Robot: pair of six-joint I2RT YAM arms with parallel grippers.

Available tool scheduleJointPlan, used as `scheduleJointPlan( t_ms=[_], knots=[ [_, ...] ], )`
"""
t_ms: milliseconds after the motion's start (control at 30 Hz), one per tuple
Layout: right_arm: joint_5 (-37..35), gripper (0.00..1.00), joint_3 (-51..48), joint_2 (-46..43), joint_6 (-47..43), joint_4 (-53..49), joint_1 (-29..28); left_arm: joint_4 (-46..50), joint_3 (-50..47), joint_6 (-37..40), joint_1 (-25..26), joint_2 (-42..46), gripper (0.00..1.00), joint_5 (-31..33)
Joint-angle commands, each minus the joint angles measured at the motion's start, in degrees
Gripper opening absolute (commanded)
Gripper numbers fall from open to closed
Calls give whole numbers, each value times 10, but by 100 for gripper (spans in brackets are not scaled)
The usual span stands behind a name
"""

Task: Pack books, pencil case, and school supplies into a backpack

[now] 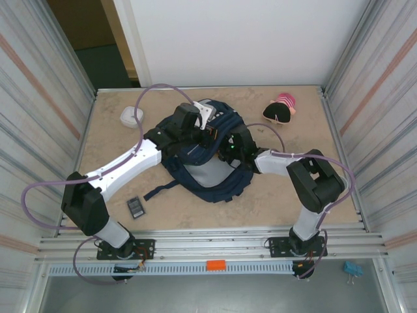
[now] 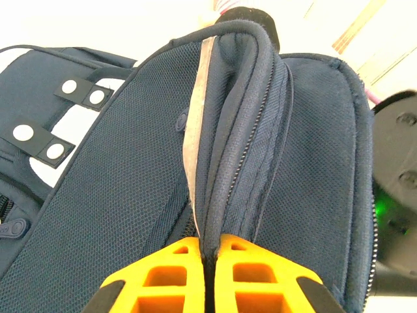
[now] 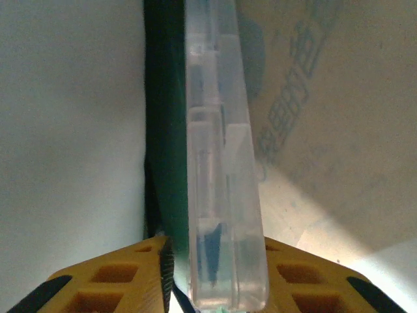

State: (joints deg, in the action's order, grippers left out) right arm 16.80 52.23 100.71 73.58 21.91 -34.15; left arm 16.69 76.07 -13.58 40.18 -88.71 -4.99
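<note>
- Top view: backpack (image 1: 210, 171) lies mid-table, navy, pale lining showing at its near side.
- L arm comes in from near-left; L gripper (image 1: 210, 135) sits on the backpack's far top edge.
- R arm (image 1: 314, 182) comes in from near-right; its wrist end goes down into the backpack opening, fingers hidden by fabric.
- Black rectangle (image 1: 135, 207) lies on the table near-left, apart from the backpack and just right of the L arm's elbow.
- White item (image 1: 130, 116) far-left, pink-black item (image 1: 281, 109) far-right; both well apart from the backpack.
- L wrist view: L gripper (image 2: 210, 274) has its orange fingers (image 2: 163, 277) pressed together on a fold of backpack (image 2: 117, 182) fabric, w/ zipper tape running up from the pinch. So clamped on the backpack.
- R wrist view: R gripper (image 3: 215, 244) fingers (image 3: 117, 274) stand apart. Between them are a green book (image 3: 166, 130) edge-on at left and a clear item (image 3: 218, 163) edge-on at right, side by side and touching.
- Cannot tell if the R fingers press on these or only flank them.
- Pale surfaces on both sides; the right one carries faint print.
</note>
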Motion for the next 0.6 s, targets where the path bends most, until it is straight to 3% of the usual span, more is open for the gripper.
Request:
scheduleJointPlan(
  t_ms=[0,200,567],
  knots=[
    [6,47,-13,-11,8,-3,0,-70,13,-14,-5,32,0,-12],
    [3,63,-78,-89,0,-84,8,-66,-3,-17,-13,38,0,2],
    [-46,67,-119,-307,-88,-317,67,-48,-44,-27,-19,28,0,2]
  ],
)
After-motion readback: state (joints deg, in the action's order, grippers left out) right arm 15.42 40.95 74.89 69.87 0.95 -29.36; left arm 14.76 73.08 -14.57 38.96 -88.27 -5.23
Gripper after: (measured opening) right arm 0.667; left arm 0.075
